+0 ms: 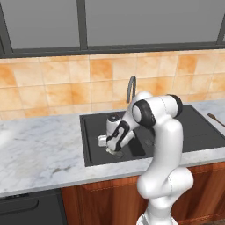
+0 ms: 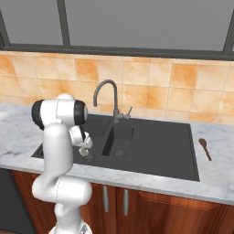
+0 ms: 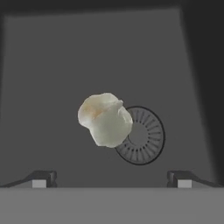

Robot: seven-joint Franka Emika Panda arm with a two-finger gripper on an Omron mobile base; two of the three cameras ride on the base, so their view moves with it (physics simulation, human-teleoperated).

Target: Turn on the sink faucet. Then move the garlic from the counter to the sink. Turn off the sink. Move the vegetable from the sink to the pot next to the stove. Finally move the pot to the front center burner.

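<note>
My gripper [image 3: 111, 178] hangs open inside the black sink [image 1: 94, 132], low over the left bowl. Its two fingertips [image 3: 43, 177] stand far apart with nothing between them. Below them lies the garlic [image 3: 105, 119], a lumpy cream-white bulb on the basin floor, overlapping the left rim of the round drain [image 3: 142, 136]. From the right base view the garlic [image 2: 84, 151] sits just under the gripper [image 2: 83, 144], beside the drain. The dark gooseneck faucet [image 2: 106, 89] arches behind the sink [image 2: 155, 141], its small lever [image 2: 128, 111] on the side. I see no water stream.
White marble counter [image 1: 39, 145] spreads left of the sink, with tiled wall and window behind. A wooden spoon [image 2: 204, 148] lies on the counter [image 2: 219, 176] right of the basin. A dark appliance [image 1: 26, 208] sits under the counter at lower left.
</note>
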